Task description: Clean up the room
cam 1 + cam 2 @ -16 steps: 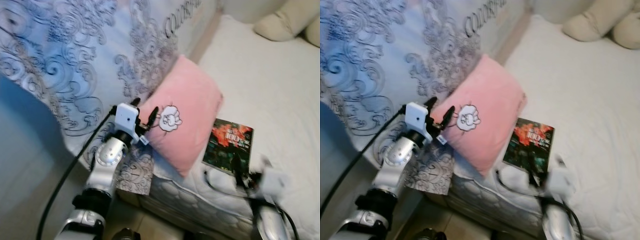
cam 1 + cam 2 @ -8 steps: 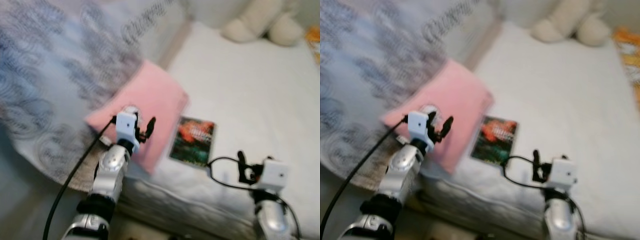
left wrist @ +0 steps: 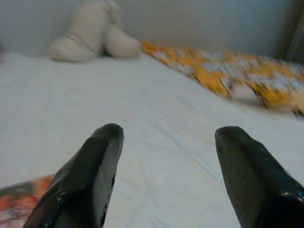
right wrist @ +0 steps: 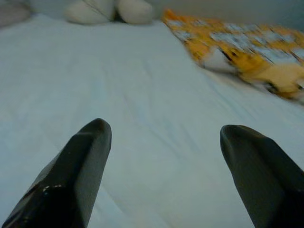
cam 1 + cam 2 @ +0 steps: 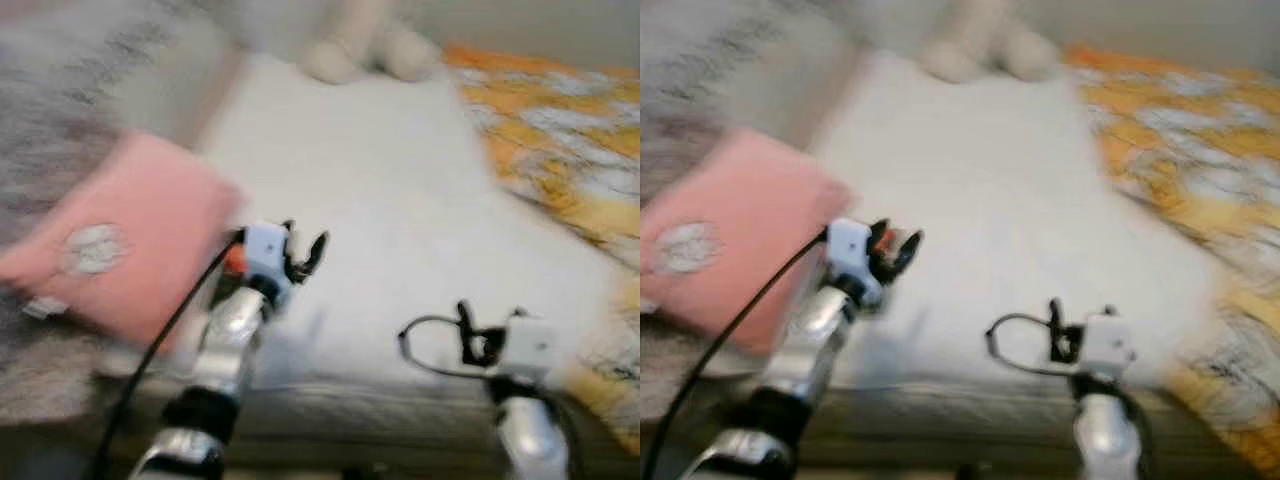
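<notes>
Head cam, both eyes, heavily blurred: white bed (image 5: 400,200) runs away from the robot, pink pillow (image 5: 120,240) w/ a pale round emblem lies at its left edge, partly on a grey patterned blanket (image 5: 60,130). Cream plush toy (image 5: 365,50) sits at the far end of the bed, orange-and-white patterned quilt (image 5: 560,150) covers the right side. Left claw (image 5: 305,252) is raised over the bed's near-left part, just right of the pillow, fingers apart; a bit of orange-red shows right beside its white wrist cam, too blurred to ID. Right claw (image 5: 465,330) is held low over the near edge of the bed, a black cable loop next to it; finger state can't be read here. Left wrist cam: two black fingers (image 3: 85,175) spread wide w/ nothing between, bare sheet ahead, the corner of a book (image 3: 21,202) w/ a red/dark cover lying on the bed just beside one finger, plush toy and quilt far off. Right wrist cam: fingers (image 4: 71,175) also spread wide, empty, over white sheet; plush toy and orange quilt in the distance.
</notes>
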